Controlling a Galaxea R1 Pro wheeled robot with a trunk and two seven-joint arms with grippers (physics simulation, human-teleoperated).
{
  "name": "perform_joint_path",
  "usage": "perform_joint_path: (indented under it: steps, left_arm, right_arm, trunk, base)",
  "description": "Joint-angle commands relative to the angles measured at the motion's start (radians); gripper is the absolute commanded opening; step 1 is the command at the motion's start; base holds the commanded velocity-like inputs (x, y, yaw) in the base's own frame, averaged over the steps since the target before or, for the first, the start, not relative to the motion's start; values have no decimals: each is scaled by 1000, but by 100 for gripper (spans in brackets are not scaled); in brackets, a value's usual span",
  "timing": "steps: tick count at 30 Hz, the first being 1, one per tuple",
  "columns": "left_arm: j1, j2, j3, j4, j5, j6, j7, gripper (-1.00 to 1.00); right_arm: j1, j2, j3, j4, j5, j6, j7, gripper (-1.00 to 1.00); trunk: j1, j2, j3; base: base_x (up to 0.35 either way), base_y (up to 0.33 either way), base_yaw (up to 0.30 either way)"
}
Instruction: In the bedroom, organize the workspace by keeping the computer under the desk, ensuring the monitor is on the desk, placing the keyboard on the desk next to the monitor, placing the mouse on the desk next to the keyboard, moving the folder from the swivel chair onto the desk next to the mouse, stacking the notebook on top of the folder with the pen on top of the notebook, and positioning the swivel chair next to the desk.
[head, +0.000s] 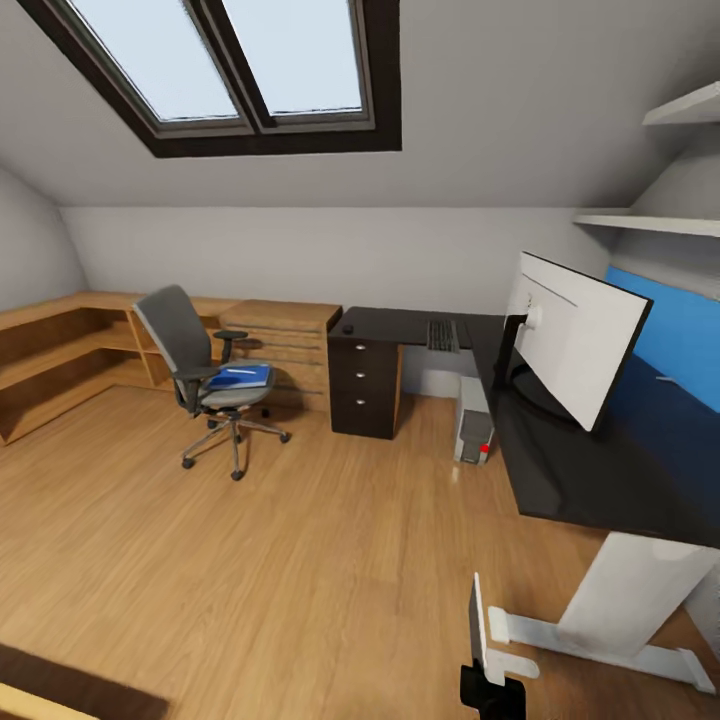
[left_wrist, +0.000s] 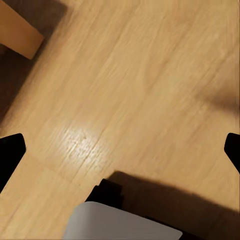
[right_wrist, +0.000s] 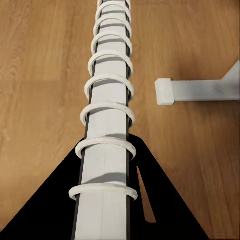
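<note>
**Notebook Held in Right Gripper; Folder Not Yet on Worktop**

1. Right gripper (right_wrist: 107, 200): clamped on the notebook (right_wrist: 106, 100). The right wrist view shows the spiral-bound spine edge-on between the two black fingers, its long axis running straight out along the fingers. In the head view the notebook (head: 479, 630) stands on edge, just above the gripper (head: 492, 690), over the wood floor (head: 330, 560).

2. Left gripper (left_wrist: 120, 145): released. Its two dark fingertips stand wide apart with bare floor between them. It carries nothing.

3. Folder (head: 240, 377): lies flat on the seat of the swivel chair (head: 200, 375), well ahead of both grippers and toward the left arm's side. The left arm is judged the nearer and is free to take it.

4. Worktop (head: 600, 460): lies ahead of the right gripper and to its right, higher than the held notebook. A white leg foot (right_wrist: 200, 91) sits just beside the notebook in the right wrist view. The monitor (head: 575, 335) stands on it. The keyboard (head: 442, 335) and the mouse (head: 348, 328) lie on its far section. The computer (head: 473, 420) stands on the floor beneath it.

5. Judgement: the notebook belongs on top of the folder, so the folder must reach the worktop first. The coming move turns on the folder's bearing: forward and left of the grippers.
</note>
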Motion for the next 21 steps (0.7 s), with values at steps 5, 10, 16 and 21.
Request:
perform_joint_path:
  steps: [5, 10, 16, 21]
  left_arm:
    - [-1, -1, -9, 0, 8, -2, 5, 100]
    - [-1, -8, -9, 1, 5, -2, 5, 100]
    - [-1, -14, -9, 2, 4, 0, 2, 100]
    - [-1, -15, -9, 3, 5, 0, 0, 100]
  right_arm:
    - [2, 1, 8, 2, -6, -3, 29, -100]
    - [8, 1, 8, 2, -7, -4, 48, -100]
    - [11, 0, 8, 2, -9, -35, 54, -100]
    - [11, -1, 8, 2, -9, -55, 55, -100]
  trunk:
    - [0, -1, 5]
    - [0, -1, 11]
    - [0, -1, 18]
    - [0, -1, 23]
  base:
    - [0, 327, -195]
    - [0, 333, -198]
    - [0, 207, -210]
    - [0, 44, -226]
